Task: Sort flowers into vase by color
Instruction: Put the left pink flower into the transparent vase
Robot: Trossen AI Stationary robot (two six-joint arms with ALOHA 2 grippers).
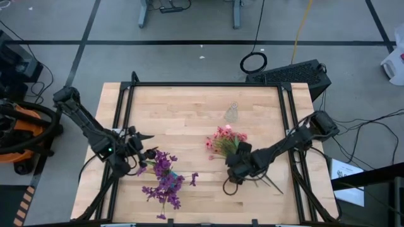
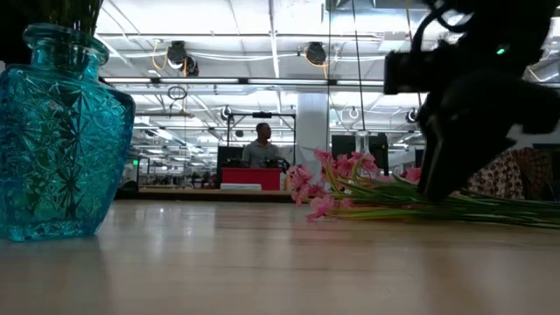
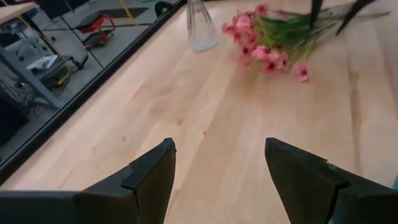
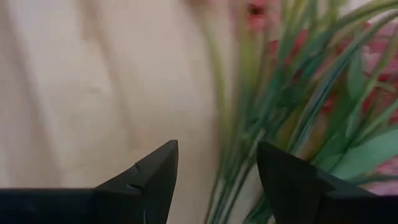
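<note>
So the right gripper (image 4: 214, 180) has its fingers spread apart, down low over the green stems of the pink flowers (image 1: 225, 140). A few stems run through the gap between the tips, but nothing's clamped as far as I can see. That arm reaches in from the right edge of the table (image 1: 189, 107), bent at the elbow, wrist angled down toward the stem end of the bunch.

The left gripper (image 3: 217, 171) is also wide open and holding nothing, hovering over bare wood. Its arm comes in from the left side and sits beside the purple flowers (image 1: 165, 183).

Count-wise: two bunches, one pink, one purple, and two vases. The blue vase (image 2: 57, 131) has the purple bunch in it. The clear vase (image 1: 232, 113) stands just behind the pink blossoms.

The pink bunch lies flat on the table, long axis on a diagonal, blossoms toward the clear vase and stems trailing toward the front right.
</note>
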